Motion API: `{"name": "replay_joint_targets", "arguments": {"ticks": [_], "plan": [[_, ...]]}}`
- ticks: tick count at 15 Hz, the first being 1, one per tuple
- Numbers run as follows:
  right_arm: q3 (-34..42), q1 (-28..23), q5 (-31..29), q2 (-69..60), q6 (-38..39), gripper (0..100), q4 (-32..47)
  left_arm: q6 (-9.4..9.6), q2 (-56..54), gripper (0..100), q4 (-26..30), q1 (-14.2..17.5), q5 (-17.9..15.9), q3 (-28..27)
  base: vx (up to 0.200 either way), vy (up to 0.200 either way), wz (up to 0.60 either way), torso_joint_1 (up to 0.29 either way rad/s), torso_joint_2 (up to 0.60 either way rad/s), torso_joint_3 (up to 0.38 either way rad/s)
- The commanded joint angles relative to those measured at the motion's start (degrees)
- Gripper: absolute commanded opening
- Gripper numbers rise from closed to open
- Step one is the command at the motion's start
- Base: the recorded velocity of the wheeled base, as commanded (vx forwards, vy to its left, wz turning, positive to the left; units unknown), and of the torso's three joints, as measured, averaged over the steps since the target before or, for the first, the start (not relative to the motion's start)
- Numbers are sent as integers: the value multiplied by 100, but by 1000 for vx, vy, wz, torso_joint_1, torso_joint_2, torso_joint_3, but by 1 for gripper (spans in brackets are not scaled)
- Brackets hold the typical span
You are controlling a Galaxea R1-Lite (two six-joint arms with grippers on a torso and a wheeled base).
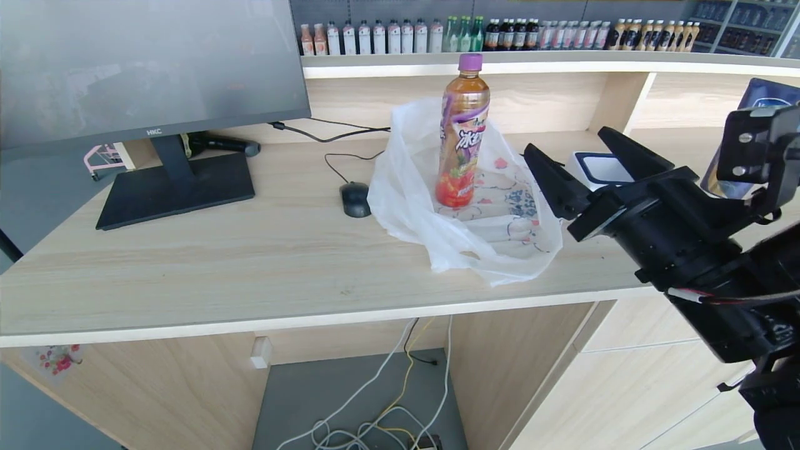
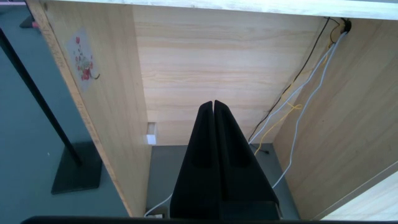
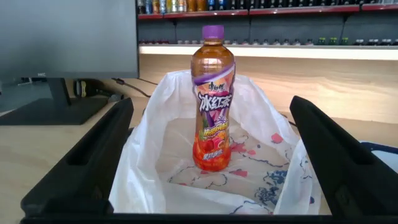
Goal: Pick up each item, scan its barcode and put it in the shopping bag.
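A drink bottle (image 1: 463, 131) with a purple cap and orange-red label stands upright on the crumpled white shopping bag (image 1: 406, 187) on the wooden counter. In the right wrist view the bottle (image 3: 213, 99) stands inside the bag's (image 3: 149, 162) open folds. My right gripper (image 1: 572, 150) is open, empty, and hovers just right of the bag, apart from the bottle; both wide-spread fingers (image 3: 93, 155) frame the bottle. My left gripper (image 2: 214, 106) is shut and empty, hanging low in front of the counter's wooden panel.
A monitor (image 1: 150, 69) on a black stand sits at the counter's left, with a mouse (image 1: 355, 199) and cable beside the bag. A white-and-blue scanner device (image 1: 597, 169) and a blue package (image 1: 759, 100) lie behind the right gripper. Cables (image 2: 298, 106) hang under the counter.
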Motion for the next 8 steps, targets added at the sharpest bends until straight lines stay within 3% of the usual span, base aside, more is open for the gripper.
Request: {"name": "replay_joint_targets", "arguments": {"ticks": [1, 2, 5, 8], "plan": [[287, 15, 5, -280, 7, 100, -8, 2, -2, 0, 0, 0, 0, 0, 0, 0, 0, 0, 0, 0], [287, 15, 5, -289, 25, 100, -8, -25, -2, 0, 0, 0, 0, 0, 0, 0, 0, 0, 0, 0], [358, 15, 5, -395, 95, 100, -8, -51, -2, 0, 0, 0, 0, 0, -200, 0, 0, 4, 1, 2], [445, 24, 5, -491, 95, 100, -8, -16, -2, 0, 0, 0, 0, 0, 0, 0, 0, 0, 0, 0]]}}
